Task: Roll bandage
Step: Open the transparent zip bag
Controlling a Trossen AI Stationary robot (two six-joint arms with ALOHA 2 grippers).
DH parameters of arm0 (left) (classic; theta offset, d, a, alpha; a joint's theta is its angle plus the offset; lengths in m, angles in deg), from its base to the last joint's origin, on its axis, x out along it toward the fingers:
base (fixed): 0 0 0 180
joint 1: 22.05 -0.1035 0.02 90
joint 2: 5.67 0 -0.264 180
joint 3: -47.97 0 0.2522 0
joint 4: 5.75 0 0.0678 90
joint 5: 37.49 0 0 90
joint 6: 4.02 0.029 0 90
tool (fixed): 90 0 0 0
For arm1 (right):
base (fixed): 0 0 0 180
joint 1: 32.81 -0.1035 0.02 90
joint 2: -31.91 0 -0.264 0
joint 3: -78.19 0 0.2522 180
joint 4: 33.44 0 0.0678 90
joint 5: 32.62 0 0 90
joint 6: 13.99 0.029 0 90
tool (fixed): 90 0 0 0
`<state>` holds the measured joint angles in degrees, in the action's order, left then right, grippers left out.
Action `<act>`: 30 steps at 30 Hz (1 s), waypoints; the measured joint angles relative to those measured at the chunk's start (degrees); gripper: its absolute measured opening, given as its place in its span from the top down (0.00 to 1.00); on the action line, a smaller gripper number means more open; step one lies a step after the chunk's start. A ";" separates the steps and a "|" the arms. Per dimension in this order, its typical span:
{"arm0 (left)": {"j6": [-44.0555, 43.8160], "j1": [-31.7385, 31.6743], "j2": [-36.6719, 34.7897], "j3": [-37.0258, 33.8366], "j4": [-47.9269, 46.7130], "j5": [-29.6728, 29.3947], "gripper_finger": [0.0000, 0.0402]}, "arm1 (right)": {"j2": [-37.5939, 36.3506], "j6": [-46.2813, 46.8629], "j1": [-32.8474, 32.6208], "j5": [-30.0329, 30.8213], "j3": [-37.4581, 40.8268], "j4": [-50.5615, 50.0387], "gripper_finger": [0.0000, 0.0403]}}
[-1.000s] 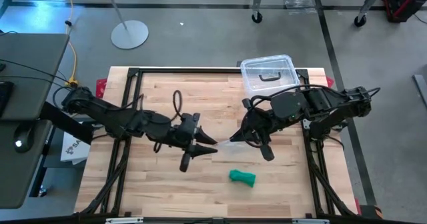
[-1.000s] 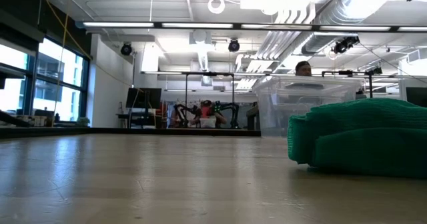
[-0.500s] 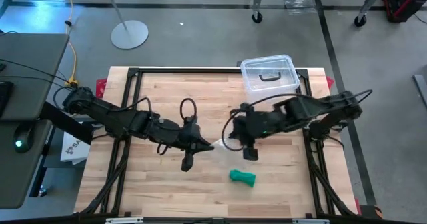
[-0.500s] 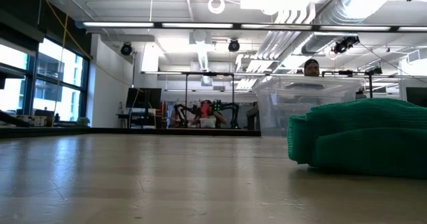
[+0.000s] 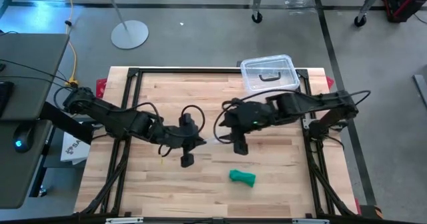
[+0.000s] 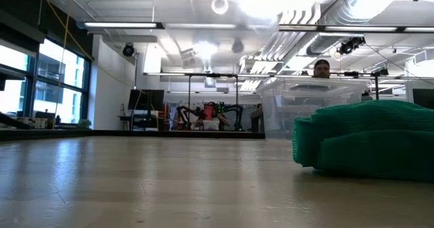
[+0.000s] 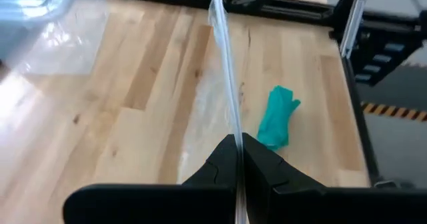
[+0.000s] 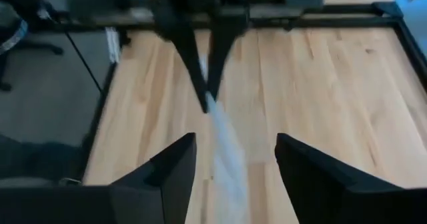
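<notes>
The green bandage lies crumpled on the wood toward the table's near edge; it also shows in the left wrist view and close up in the low view. No gripper touches it. Above the table's middle my left gripper is shut on a clear plastic bag. My right gripper faces it, open. The bag's free end reaches in between the right fingers, and I see no touch there. My left gripper pinches an edge of the clear plastic bag between its two shut fingers. The fingers slant downward from the table's left. The bag stretches away from the fingertips in a thin sheet, clear of the table.
A clear plastic box with a black handle stands at the table's far right, behind the bandage in the low view. A person's head shows beyond it. Black frame rails run along the table's edges.
My left gripper has tipped downward and shut on the plastic bag. My right gripper has moved toward the table's left, closer to the left gripper, sunk a little, and opened, letting go of the bag. The bandage has not moved.
</notes>
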<state>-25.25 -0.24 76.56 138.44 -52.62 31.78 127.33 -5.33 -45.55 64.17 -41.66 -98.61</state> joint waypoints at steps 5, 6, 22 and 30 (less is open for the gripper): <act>6.05 0.43 0.01 0.00 -0.01 -0.32 1.00 | 4.43 -5.64 1.30 -5.37 0.02 0.78 0.57; 6.65 0.45 0.01 0.00 0.01 -0.44 1.00 | 5.18 -6.37 1.24 -6.63 0.02 1.50 0.61; -2.71 -0.61 -4.10 0.00 4.47 3.65 0.75 | 2.77 -13.22 -6.24 14.87 0.00 0.92 1.00; -2.78 -3.86 -10.14 0.04 11.68 6.23 0.76 | 2.35 -27.48 -12.53 26.16 0.04 2.51 1.00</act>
<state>-28.03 -4.10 66.43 138.49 -40.94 38.02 129.68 -32.81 -58.08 90.33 -41.61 -96.10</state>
